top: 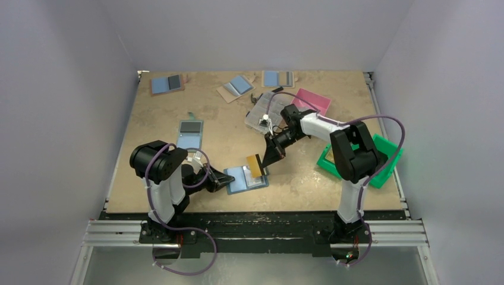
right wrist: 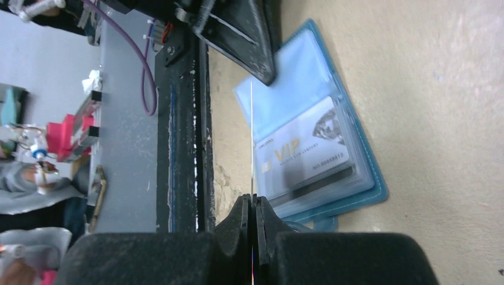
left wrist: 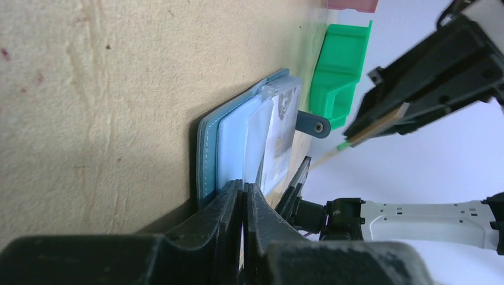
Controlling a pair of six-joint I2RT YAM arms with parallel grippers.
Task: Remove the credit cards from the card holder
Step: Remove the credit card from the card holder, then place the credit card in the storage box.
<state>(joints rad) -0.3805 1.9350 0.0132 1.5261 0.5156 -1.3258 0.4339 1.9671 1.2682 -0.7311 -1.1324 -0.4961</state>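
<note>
The blue card holder (top: 245,179) lies open near the table's front edge. A white VIP credit card (right wrist: 303,149) sits in the clear sleeve of its right half, also seen in the left wrist view (left wrist: 279,133). My left gripper (top: 229,178) is shut, its tips (left wrist: 244,189) resting on the holder's left half. My right gripper (top: 270,157) hangs just above the holder's right side, shut (right wrist: 252,200) on a gold credit card (top: 255,165). That card is lifted out of the holder and shows edge-on as a thin line (right wrist: 252,136).
A green bin (top: 362,157) stands at the right, with a pink tray (top: 313,100) and a clear plastic box (top: 261,113) behind. A blue holder with a black panel (top: 190,133) lies left of centre. Three more holders (top: 166,83) (top: 238,87) (top: 277,78) line the back.
</note>
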